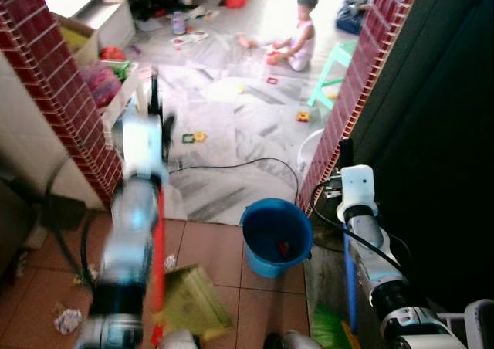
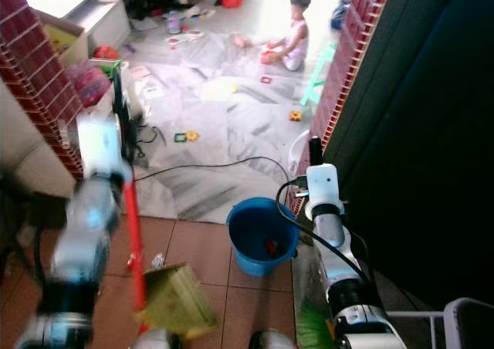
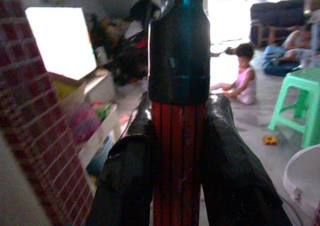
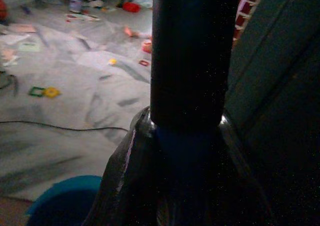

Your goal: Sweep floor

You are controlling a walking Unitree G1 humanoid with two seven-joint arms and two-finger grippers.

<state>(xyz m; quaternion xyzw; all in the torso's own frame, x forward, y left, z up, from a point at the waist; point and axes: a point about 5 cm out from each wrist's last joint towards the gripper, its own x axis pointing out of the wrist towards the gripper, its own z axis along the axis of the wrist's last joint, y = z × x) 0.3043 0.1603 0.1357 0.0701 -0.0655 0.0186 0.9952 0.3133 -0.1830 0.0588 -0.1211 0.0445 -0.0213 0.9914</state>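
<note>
Left gripper is clamped on the red dustpan handle, right gripper on the blue broom handle, both poles near upright flanking the blue bucket, crumpled litter beyond the dustpan.

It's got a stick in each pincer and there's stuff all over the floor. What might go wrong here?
1. The black cable crosses the floor ahead; the green broom held by the right pincer might snag it.
2. The blue bucket stands close between both arms and might get knocked over.
3. A child sits further ahead among toys; the red-handled dustpan in the left pincer looks blurred, so it's swinging.
</note>
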